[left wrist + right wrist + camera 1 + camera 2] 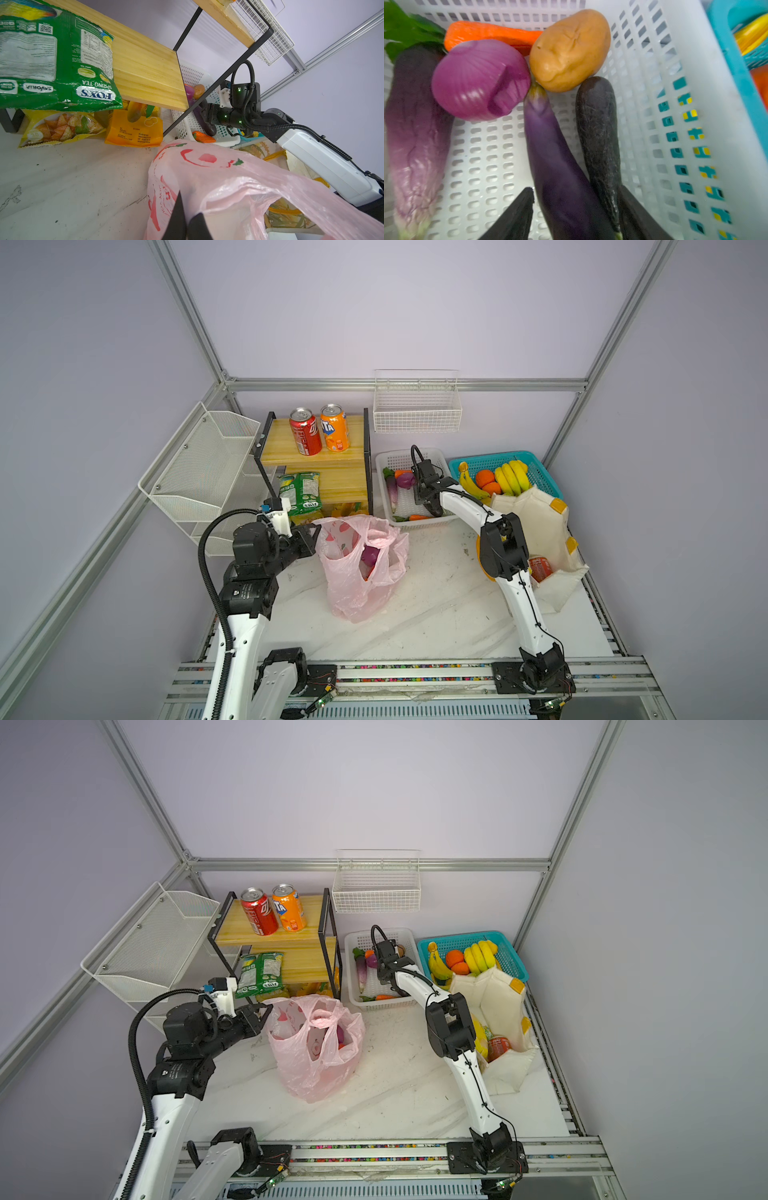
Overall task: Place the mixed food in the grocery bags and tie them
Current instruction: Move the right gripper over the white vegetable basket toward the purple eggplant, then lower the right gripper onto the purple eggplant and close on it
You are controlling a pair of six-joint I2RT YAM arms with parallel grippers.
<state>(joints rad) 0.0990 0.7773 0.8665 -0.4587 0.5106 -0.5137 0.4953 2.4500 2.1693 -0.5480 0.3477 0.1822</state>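
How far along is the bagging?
Done: a purple onion in the thin pink plastic bag; a red can in the cream cloth tote. In hand: left gripper pinches that bag; right gripper straddles a long dark purple eggplant in the white basket. Left: red soda can on the shelf, yellow chip packet, tying.

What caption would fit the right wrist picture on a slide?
Right gripper in a white basket, fingers flanking two dark eggplants beside a purple onion, potato and carrot.

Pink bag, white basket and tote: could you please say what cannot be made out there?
pink bag contents: both top views, film veils most beyond a purple onion.
right end effector: contact with the eggplants; right wrist view, they hide its pad faces.
cream tote interior: both top views, right arm blocks much.
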